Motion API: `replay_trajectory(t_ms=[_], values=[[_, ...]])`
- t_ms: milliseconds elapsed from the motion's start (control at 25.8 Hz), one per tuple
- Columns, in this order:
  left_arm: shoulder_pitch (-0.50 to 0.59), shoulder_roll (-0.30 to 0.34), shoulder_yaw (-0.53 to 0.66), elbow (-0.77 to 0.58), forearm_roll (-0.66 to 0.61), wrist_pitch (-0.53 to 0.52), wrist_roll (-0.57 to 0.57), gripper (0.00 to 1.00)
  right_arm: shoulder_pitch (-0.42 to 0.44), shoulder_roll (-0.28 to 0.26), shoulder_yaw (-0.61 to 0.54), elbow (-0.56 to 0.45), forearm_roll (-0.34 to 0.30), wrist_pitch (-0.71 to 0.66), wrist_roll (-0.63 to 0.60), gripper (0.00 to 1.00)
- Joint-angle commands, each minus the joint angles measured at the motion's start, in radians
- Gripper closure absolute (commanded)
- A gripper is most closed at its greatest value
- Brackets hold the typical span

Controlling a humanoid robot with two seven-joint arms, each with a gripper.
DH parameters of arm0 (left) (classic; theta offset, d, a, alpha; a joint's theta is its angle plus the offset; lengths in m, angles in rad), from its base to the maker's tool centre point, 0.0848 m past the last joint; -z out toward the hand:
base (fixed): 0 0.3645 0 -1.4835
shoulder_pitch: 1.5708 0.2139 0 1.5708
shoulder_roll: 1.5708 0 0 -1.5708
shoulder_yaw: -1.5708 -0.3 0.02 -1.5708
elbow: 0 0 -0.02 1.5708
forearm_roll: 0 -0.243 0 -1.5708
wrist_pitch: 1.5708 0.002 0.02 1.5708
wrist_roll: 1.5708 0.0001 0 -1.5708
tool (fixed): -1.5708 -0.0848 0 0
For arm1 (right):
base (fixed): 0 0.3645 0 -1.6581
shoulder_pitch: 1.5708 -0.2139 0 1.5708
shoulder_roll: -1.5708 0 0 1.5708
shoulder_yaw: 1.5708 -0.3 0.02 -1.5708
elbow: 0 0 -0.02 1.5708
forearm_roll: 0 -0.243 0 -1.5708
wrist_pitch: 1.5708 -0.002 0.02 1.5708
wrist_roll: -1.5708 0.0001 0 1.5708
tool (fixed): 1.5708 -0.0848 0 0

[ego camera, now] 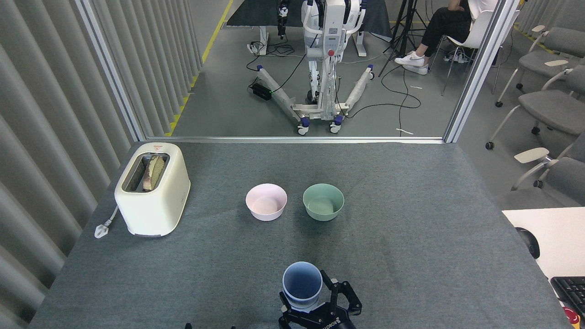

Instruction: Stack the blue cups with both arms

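Right at the near edge, the right gripper (305, 305) has its black fingers (343, 299) opening round two nested blue cups (301, 284), mouth up over the table (411, 256). Beyond sit a pink bowl (266, 202) and green bowl (323, 201); far left, a toaster (153, 188).

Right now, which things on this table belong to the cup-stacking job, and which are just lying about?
Part of the job:
- two blue cups, one nested in the other
- gripper opening around the cups, at the bottom edge; which arm it belongs to is unclear

Just lying about:
- pink bowl
- green bowl
- toaster holding bread
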Motion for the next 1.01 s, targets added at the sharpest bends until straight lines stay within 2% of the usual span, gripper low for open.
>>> replay_trajectory(t_ms=[0, 310, 426, 542, 620, 736, 852, 968], values=[[0.002, 0.001, 0.001, 0.000, -0.001, 0.000, 0.000, 0.00, 0.006, -0.001, 0.000, -0.012, -0.002, -0.005, -0.016, 0.02], [0.004, 0.001, 0.001, -0.003, -0.001, 0.000, 0.000, 0.00, 0.006, 0.004, -0.008, -0.091, -0.007, -0.008, -0.177, 0.02], [0.004, 0.001, 0.001, -0.003, -0.001, 0.000, 0.000, 0.00, 0.006, 0.004, -0.069, -0.104, -0.085, 0.003, -0.223, 0.02], [0.005, 0.001, 0.001, -0.003, -0.001, -0.002, -0.001, 0.00, 0.011, -0.001, -0.206, -0.094, -0.163, 0.009, -0.220, 0.02], [0.004, 0.001, 0.001, -0.003, 0.001, -0.002, -0.003, 0.00, 0.049, -0.004, -0.311, -0.072, -0.166, 0.006, -0.223, 0.02], [-0.001, 0.001, 0.001, -0.003, 0.001, -0.003, -0.006, 0.00, 0.132, -0.044, -0.423, -0.062, -0.169, -0.005, -0.243, 0.01], [-0.005, -0.001, 0.001, -0.003, 0.001, -0.002, -0.006, 0.00, 0.230, -0.097, -0.439, -0.052, -0.169, -0.025, -0.320, 0.01], [-0.007, -0.001, 0.002, -0.005, 0.000, -0.002, -0.006, 0.00, 0.261, -0.113, -0.436, -0.009, -0.171, -0.022, -0.367, 0.01]])
